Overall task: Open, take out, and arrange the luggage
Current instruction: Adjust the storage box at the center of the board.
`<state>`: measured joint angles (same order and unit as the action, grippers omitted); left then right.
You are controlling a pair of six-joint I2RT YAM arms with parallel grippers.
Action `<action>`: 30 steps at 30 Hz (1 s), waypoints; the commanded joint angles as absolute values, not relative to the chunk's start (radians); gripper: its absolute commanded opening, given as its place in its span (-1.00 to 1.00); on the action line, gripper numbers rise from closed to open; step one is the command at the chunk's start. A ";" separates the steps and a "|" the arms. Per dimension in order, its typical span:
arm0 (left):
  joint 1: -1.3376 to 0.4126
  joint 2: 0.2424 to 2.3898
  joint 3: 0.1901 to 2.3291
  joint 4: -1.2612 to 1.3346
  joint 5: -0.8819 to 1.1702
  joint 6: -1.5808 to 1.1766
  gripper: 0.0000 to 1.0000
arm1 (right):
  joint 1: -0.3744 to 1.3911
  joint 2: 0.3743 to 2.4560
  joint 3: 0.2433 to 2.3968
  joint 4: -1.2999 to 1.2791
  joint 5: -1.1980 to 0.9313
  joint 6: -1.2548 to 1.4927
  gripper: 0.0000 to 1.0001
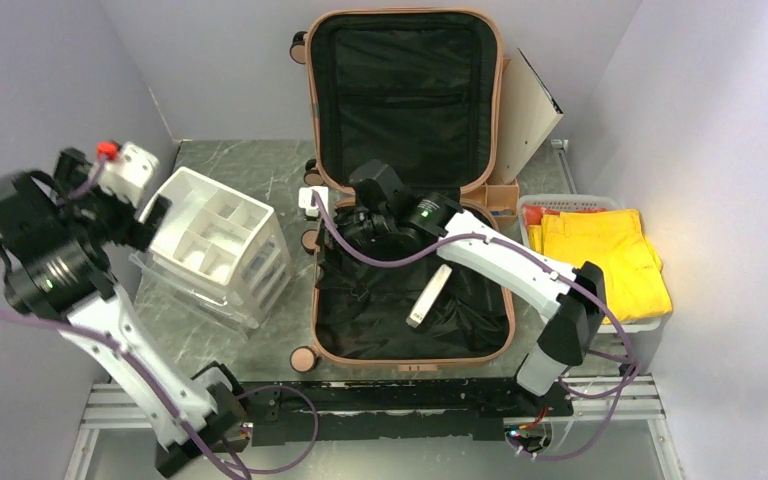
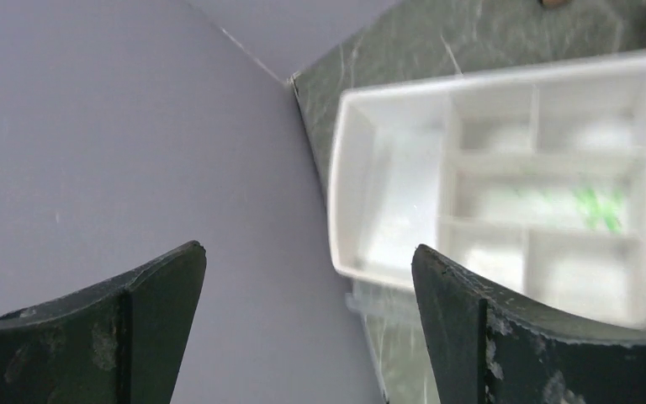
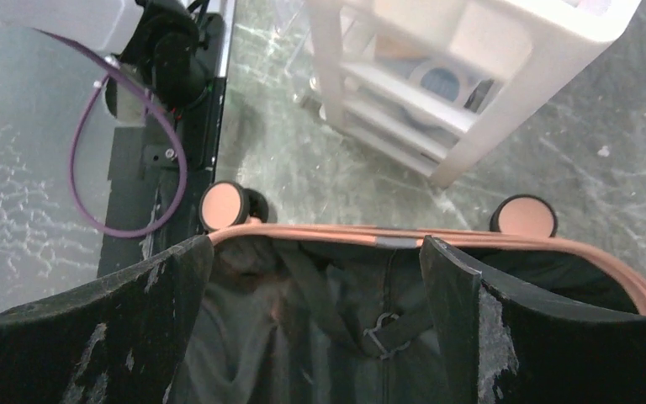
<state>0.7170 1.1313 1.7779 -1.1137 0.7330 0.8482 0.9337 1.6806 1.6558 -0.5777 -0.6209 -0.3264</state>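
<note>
Right gripper [image 3: 315, 252] jaws apart, empty, low over black lining inside open salmon-pink suitcase [image 1: 400, 90] at table centre, probably reaching for contents; left gripper [image 2: 307, 261] spread, raised clear above white divided organizer [image 2: 505, 168]

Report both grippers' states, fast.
Left gripper: open, holding nothing, near the white organizer.
Right gripper: open, holding nothing, over the open luggage.

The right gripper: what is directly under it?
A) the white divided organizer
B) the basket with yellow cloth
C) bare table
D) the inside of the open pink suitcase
D: in the right wrist view, the open right gripper frames the salmon rim and dark fabric inside of the luggage.
</note>
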 commanded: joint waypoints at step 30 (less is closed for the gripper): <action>0.710 0.974 1.297 -1.409 0.270 1.088 0.10 | 0.927 1.556 1.413 -0.395 -0.594 -0.391 1.00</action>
